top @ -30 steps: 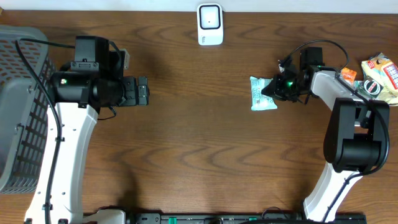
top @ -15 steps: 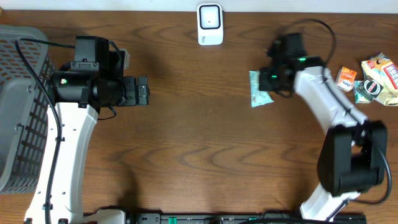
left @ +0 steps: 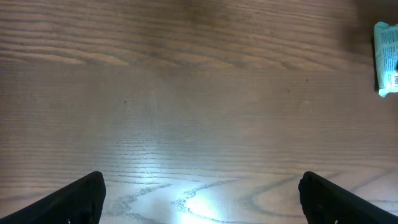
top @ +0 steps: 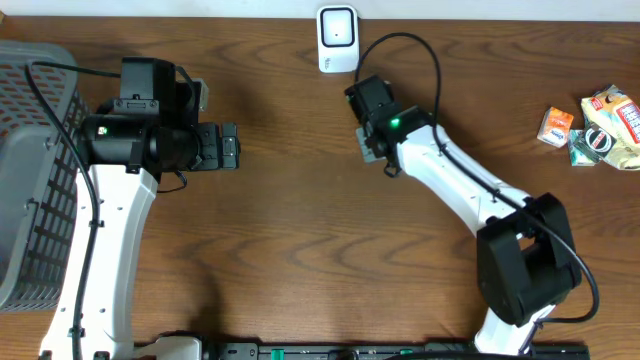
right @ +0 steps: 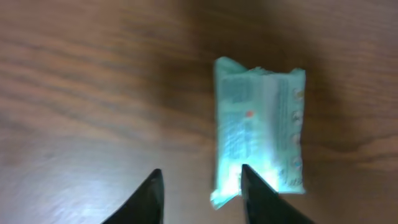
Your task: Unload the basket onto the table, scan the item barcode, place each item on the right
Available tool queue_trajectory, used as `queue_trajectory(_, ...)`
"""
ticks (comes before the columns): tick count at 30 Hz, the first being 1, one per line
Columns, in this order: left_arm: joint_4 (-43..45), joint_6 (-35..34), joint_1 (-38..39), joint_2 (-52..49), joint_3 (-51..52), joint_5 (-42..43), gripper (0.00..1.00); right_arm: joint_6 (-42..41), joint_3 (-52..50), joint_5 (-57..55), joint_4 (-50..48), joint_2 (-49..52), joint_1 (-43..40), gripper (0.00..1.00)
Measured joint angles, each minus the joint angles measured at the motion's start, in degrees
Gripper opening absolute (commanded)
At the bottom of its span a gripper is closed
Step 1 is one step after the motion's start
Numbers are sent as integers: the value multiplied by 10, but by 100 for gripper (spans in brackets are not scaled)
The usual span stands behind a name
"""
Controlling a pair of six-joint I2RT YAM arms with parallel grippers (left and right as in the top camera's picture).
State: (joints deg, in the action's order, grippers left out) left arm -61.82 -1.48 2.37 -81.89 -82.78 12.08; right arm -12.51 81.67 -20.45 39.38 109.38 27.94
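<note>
One pale green plastic packet (right: 260, 130) lies released below our parted right gripper (right: 200, 177); next, we likely regrip, facing it toward the white box scanner (top: 338, 38), top centre.

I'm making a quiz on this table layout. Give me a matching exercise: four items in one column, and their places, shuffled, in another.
Items:
1. teal packet
2. white scanner
3. grey basket
4. orange packet

Places:
A. far left
B. far side, middle
C. far right, beside other snack packets
D. lying flat just ahead of the right gripper

Pairs: 1-D, 2-B, 3-A, 4-C
</note>
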Motion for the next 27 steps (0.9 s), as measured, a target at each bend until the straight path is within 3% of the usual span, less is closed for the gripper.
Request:
queue_trajectory(7,0,0,0,0,0,0,98,0,0,140,-16,0,-135,52)
queue_trajectory(11,0,0,0,0,0,0,97,20,0,238,-17,8,-210,64)
queue_trajectory(22,0,0,0,0,0,0,98,64,0,423,-39,95,-271,66)
queue_trajectory(24,0,0,0,0,0,0,98,73,0,455,-42,110,-270,58)
queue_trajectory(27,0,0,0,0,0,0,98,82,0,482,-45,116,-270,26)
